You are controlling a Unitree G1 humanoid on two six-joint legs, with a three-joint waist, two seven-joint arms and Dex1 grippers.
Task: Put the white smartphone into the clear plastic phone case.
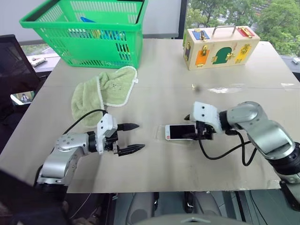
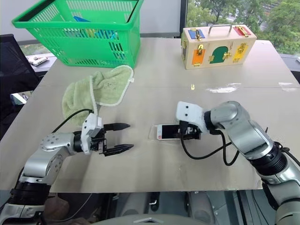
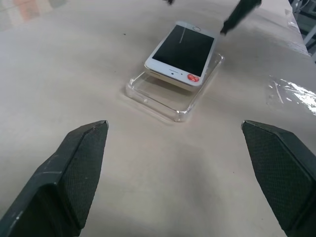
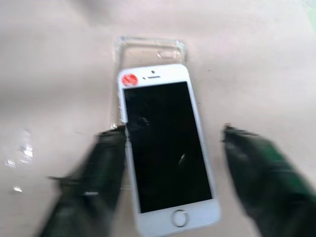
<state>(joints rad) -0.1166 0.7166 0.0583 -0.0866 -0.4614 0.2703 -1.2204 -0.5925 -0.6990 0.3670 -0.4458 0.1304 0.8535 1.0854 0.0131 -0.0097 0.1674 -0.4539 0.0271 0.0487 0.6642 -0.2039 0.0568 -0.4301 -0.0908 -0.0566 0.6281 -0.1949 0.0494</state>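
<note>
Head view: the white smartphone (image 1: 179,131) lies on the tabletop (image 1: 187,84), between the left end effector (image 1: 131,138), open and empty, and the right end effector (image 1: 200,131). Left wrist view: it sits tilted on the clear plastic phone case (image 3: 168,96). Right wrist view: right fingers (image 4: 94,168) straddle the phone, one touching, not clamped.

white smartphone (image 3: 180,54): screen up, red sticker, tilted over case | clear plastic phone case (image 3: 168,96): flat on table (image 1: 164,168), partly uncovered

Table (image 1: 154,178): basket (image 1: 89,33), towel (image 1: 101,93), wooden box (image 1: 218,47), clear case (image 3: 170,96).
</note>
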